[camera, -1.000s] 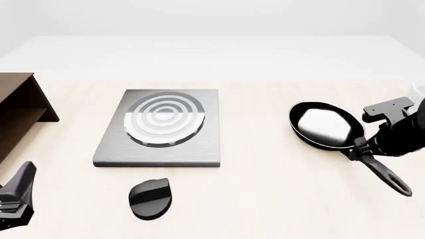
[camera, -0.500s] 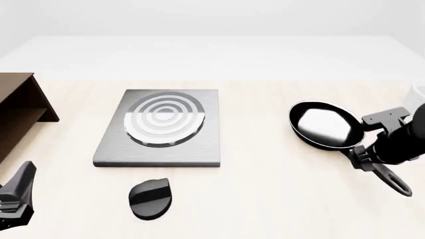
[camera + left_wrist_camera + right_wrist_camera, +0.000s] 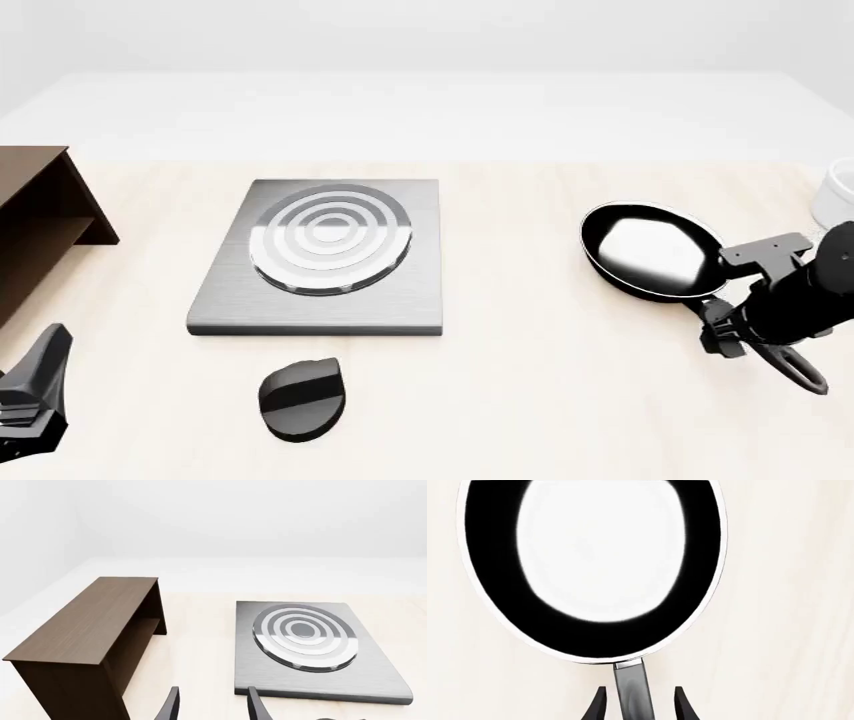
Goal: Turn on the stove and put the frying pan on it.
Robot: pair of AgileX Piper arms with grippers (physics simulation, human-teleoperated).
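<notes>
Right gripper (image 3: 639, 705) straddled the frying pan (image 3: 651, 251) handle, fingers apart, nothing held.
The pan lay on the table, well right of the stove (image 3: 327, 257); closing squarely near the bowl would limit tilt. Left gripper (image 3: 212, 707) hung open, empty.

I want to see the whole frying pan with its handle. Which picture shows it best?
The front view: the frying pan lies whole on the table, though the right gripper covers part of its handle. The right wrist view shows it close but cropped. The left wrist view misses it.
</notes>
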